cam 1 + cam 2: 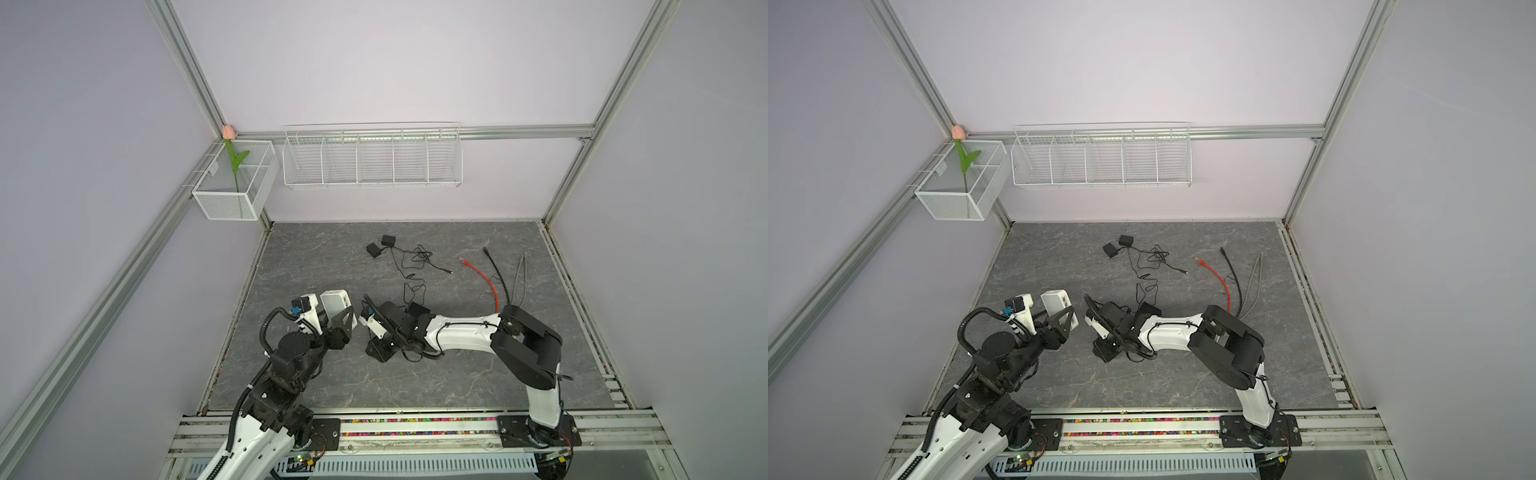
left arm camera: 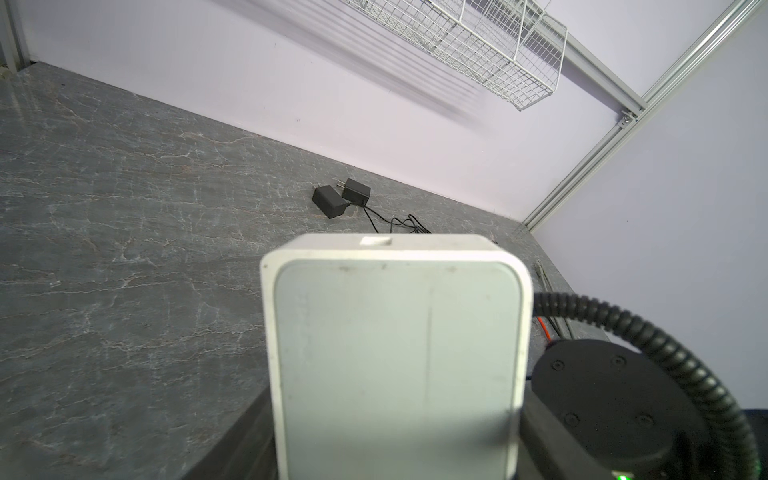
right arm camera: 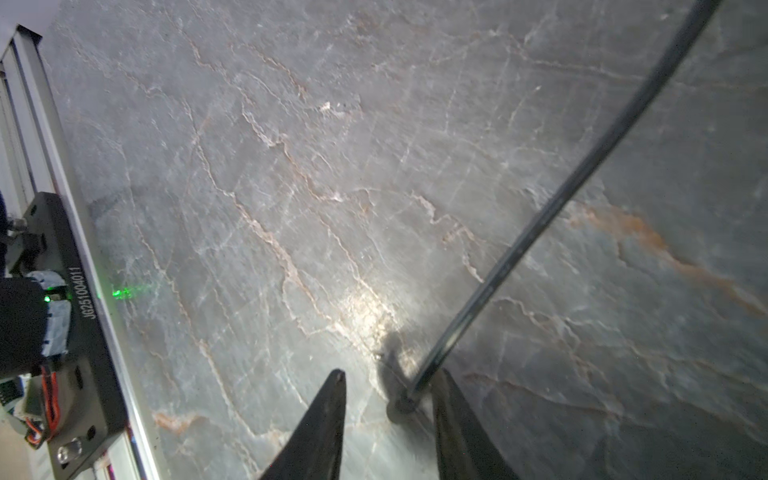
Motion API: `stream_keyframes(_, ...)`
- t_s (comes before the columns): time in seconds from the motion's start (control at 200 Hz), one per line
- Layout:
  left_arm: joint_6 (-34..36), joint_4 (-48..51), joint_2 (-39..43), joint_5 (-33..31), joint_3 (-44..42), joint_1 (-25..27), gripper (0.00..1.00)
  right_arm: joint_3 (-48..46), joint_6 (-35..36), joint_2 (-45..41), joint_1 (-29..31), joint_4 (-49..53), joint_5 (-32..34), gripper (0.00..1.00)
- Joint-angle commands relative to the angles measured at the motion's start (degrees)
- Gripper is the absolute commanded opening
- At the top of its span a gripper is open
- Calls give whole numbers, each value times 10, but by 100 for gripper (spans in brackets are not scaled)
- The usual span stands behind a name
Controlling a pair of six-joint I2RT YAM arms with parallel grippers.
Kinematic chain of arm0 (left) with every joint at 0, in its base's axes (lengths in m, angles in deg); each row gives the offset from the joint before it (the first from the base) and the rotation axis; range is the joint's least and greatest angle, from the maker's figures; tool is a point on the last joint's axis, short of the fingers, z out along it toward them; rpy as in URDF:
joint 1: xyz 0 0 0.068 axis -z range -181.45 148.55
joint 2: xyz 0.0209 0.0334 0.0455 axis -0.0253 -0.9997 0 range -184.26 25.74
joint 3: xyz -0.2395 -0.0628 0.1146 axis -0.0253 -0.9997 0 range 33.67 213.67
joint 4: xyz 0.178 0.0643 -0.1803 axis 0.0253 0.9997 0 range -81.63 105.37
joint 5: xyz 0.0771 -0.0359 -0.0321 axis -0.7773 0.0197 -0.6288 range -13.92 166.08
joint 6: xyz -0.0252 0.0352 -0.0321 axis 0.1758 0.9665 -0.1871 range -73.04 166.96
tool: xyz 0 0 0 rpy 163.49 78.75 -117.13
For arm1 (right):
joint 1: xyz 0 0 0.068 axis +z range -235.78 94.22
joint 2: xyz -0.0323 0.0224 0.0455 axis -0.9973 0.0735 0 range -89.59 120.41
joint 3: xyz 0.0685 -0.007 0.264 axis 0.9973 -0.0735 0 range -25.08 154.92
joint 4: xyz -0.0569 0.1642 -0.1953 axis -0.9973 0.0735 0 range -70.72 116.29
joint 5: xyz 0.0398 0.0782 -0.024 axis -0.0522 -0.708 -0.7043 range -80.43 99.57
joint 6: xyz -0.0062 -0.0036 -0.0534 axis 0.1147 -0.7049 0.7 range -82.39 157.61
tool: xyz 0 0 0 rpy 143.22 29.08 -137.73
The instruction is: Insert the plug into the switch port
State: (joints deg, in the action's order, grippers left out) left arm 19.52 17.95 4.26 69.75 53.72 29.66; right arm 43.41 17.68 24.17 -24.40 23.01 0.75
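Note:
The white switch (image 1: 333, 303) (image 1: 1054, 302) is held up off the table, my left gripper (image 1: 336, 319) shut on its sides. In the left wrist view the switch (image 2: 395, 353) fills the space between the jaws; its ports are hidden there. My right gripper (image 1: 377, 352) (image 3: 390, 374) points down at the table just right of the switch, jaws apart. The small black barrel plug (image 3: 401, 405) lies on the table between the fingers, next to one of them and not pinched. Its thin black cable (image 3: 540, 224) rises off the table toward the camera.
Two black adapters (image 1: 380, 247) with tangled thin cable lie at the back. A red cable (image 1: 482, 276), a black cable (image 1: 496, 274) and grey cables (image 1: 519, 278) lie at the right. Wire baskets (image 1: 372, 156) hang on the wall. The front rail (image 1: 415, 428) borders the table.

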Motion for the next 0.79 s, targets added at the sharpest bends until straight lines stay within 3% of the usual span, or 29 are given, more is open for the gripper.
stream_keyframes(0.0, -9, 1, 9, 0, 4, -3, 0, 6, -10, 9, 1, -14, 1, 30)
stream_keyframes(0.13, -6, 3, 10, -5, -2, -4, 0, -4, -18, 8, 1, -34, -8, 7)
stream_keyframes(0.46, 4, -1, 21, 11, -18, -3, 0, -28, -23, -16, 1, -57, -19, 7)
stream_keyframes(0.625, 20, -72, 77, 79, -55, -4, 0, -66, -32, -75, -25, -82, -30, 7)
stream_keyframes(0.79, 44, -136, 88, 162, -81, -3, 0, -108, -49, -161, -79, -133, -99, 7)
